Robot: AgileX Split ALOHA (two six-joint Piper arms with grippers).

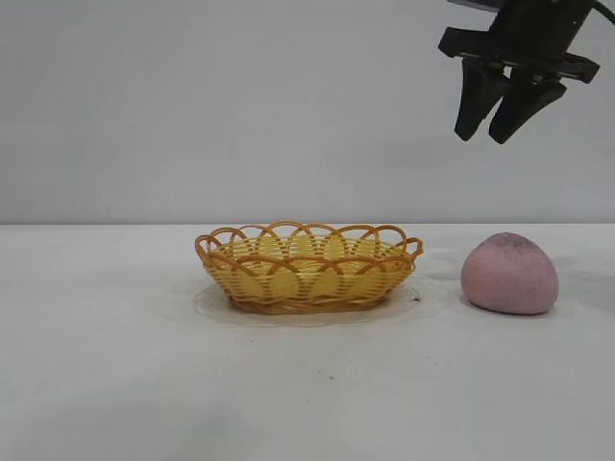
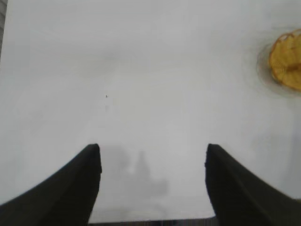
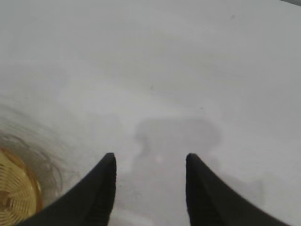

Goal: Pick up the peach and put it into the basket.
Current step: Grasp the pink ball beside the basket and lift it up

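Reaching step, by my reading: right gripper [image 1: 495, 123], jaws apart and empty, hangs at twelve o'clock above the peach [image 1: 509, 274], which sits on the table at three o'clock of the empty basket [image 1: 307, 269]; next it must descend and close.

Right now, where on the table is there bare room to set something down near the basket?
The table is bare left of the basket and across the whole front strip. Right of the basket it is tighter: the peach sits there, leaving a narrow gap, with the right gripper open above.
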